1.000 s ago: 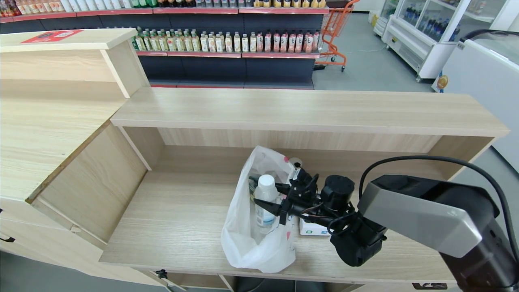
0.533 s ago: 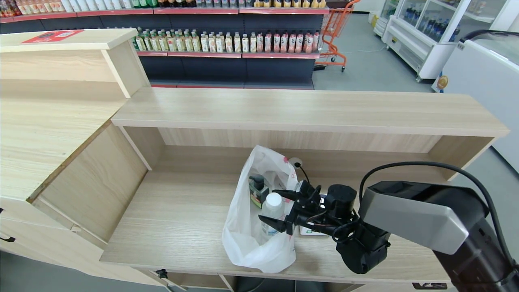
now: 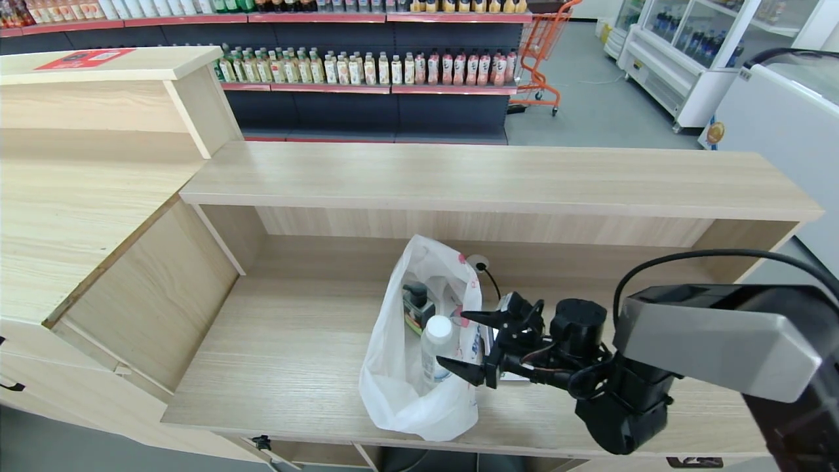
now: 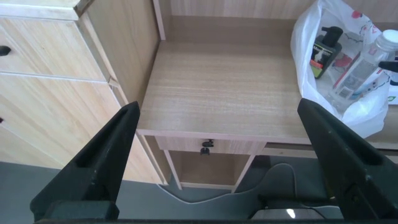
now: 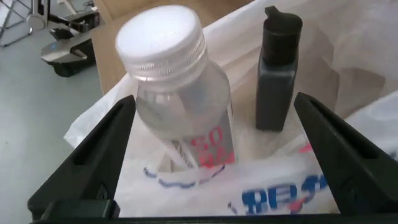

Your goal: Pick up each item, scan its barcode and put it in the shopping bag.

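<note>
A white plastic shopping bag (image 3: 400, 387) stands open on the lower wooden counter (image 3: 282, 354). Inside it a clear bottle with a white cap (image 3: 436, 347) leans beside a dark bottle with a black cap (image 3: 415, 308). My right gripper (image 3: 453, 339) hovers open just right of the bag's mouth, apart from the clear bottle (image 5: 180, 93), with the dark bottle (image 5: 277, 68) behind. My left gripper (image 4: 219, 109) is open with nothing in it, high over the counter's edge, with the bag (image 4: 311, 81) off to one side.
The upper ledge (image 3: 498, 180) overhangs the lower counter. A wooden side wall (image 3: 157, 288) closes the left end. A round socket with a black cable (image 3: 480, 263) sits behind the bag. A white box (image 3: 505, 377) lies under my right arm.
The clear bottle has gone from my right gripper's hold above the bag down into the bag. The gripper has let go and drawn back to the right.
</note>
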